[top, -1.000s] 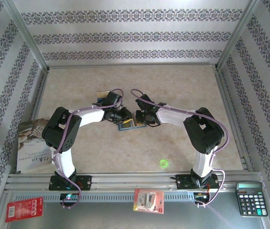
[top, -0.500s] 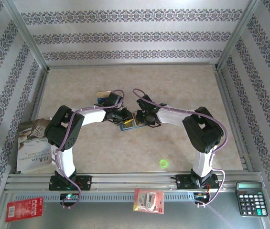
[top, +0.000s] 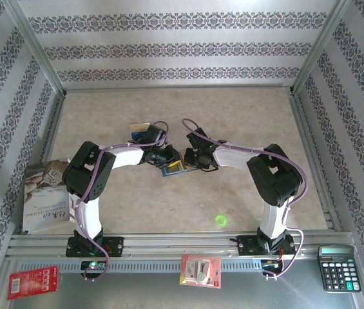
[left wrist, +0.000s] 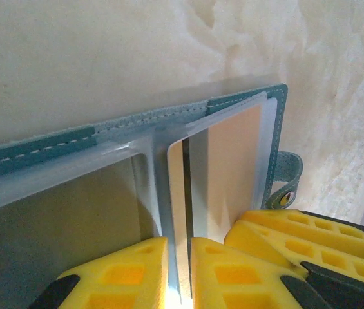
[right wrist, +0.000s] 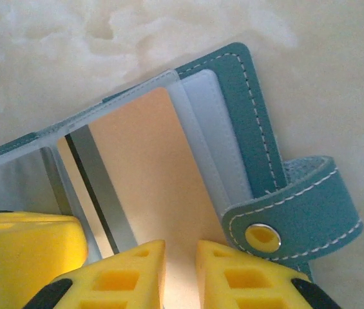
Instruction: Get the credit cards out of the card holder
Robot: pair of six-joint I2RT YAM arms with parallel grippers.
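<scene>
As the card holder [top: 171, 168], left of the calculator [top: 339, 267], is under the part-open left gripper [left wrist: 178, 283], a tan card [right wrist: 149, 161] is under the right gripper [right wrist: 180, 270]; a straight pull seems needed.

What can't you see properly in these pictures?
- Right wrist view: the bottom end of the orange card, behind the right gripper.
- Left wrist view: the lower part of the card holder, behind the left gripper.
- Top view: the keys of the calculator, too small to read.
</scene>
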